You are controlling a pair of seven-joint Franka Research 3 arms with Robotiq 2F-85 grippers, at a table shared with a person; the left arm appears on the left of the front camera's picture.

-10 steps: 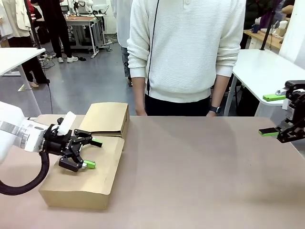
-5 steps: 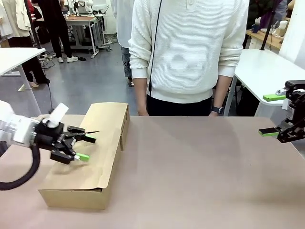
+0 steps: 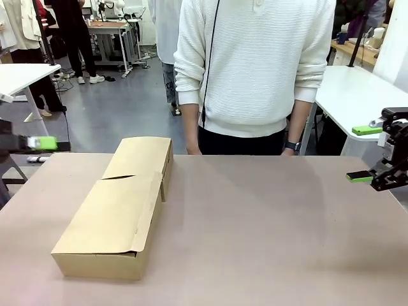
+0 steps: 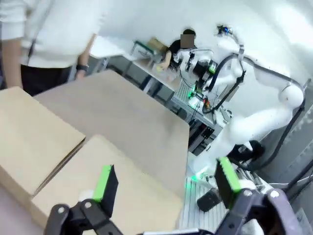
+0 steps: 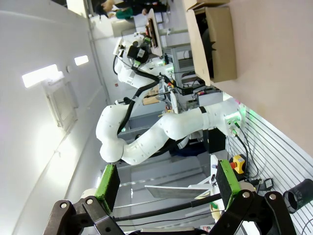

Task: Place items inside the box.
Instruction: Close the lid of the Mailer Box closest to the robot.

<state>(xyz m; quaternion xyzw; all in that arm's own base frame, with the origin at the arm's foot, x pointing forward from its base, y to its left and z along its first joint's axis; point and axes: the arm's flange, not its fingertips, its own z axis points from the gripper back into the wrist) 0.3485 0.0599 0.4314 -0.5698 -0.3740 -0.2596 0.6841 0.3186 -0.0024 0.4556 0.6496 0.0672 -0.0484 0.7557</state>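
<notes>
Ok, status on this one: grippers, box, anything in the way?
Left gripper open, empty, off the table's left edge. Right gripper open, empty, at far right. Box flaps shut. Person stands at far side; nothing in the way.

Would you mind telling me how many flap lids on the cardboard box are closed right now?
2: the near flap lid and the far flap lid of the cardboard box both lie flat; contents are hidden.

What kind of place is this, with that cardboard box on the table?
Probably a robotics lab or workshop: a white robot arm beside the table, more work tables with equipment behind the person, and a bare grey floor.
</notes>
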